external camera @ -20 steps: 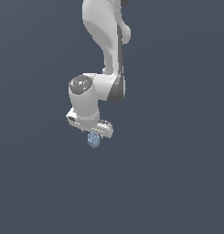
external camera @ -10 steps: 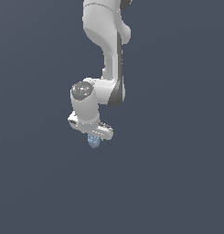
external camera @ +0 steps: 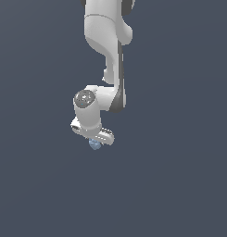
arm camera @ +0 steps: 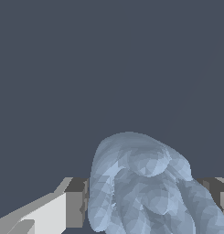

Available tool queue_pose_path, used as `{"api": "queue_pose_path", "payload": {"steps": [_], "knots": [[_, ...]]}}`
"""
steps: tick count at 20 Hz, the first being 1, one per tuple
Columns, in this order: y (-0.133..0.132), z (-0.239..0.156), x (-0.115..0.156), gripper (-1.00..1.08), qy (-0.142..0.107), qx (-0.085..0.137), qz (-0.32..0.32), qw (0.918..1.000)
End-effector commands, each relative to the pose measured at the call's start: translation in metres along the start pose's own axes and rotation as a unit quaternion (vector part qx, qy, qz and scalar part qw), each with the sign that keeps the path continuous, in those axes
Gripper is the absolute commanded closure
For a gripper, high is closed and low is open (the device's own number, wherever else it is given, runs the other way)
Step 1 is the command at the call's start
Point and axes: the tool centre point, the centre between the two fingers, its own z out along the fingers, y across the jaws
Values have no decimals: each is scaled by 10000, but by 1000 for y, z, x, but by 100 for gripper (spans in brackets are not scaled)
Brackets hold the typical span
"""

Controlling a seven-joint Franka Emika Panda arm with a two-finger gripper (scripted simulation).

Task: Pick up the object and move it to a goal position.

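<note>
The white arm [external camera: 105,55] reaches down, and its gripper [external camera: 94,141] is open around the object [external camera: 94,144], a small pale blue-grey lumpy blob. In the wrist view the object [arm camera: 141,187] sits between the two fingers [arm camera: 76,208], touching both, and bulges out past their tips. In the exterior view it shows just below the fingers.

The exterior view looks from well off at the lower part of the arm [external camera: 105,69]. The wrist view sits close behind the tool [arm camera: 150,205]. Both share the blue-grey object [external camera: 94,144].
</note>
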Motion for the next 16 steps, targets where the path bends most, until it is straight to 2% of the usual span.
{"api": "queue_pose_path", "payload": {"steps": [1,11,16], "knots": [[0,1,0,108,-2,-1,1,10000],[0,-1,0,108,3,1,0,10000],[3,-14,0,108,3,1,0,10000]]}}
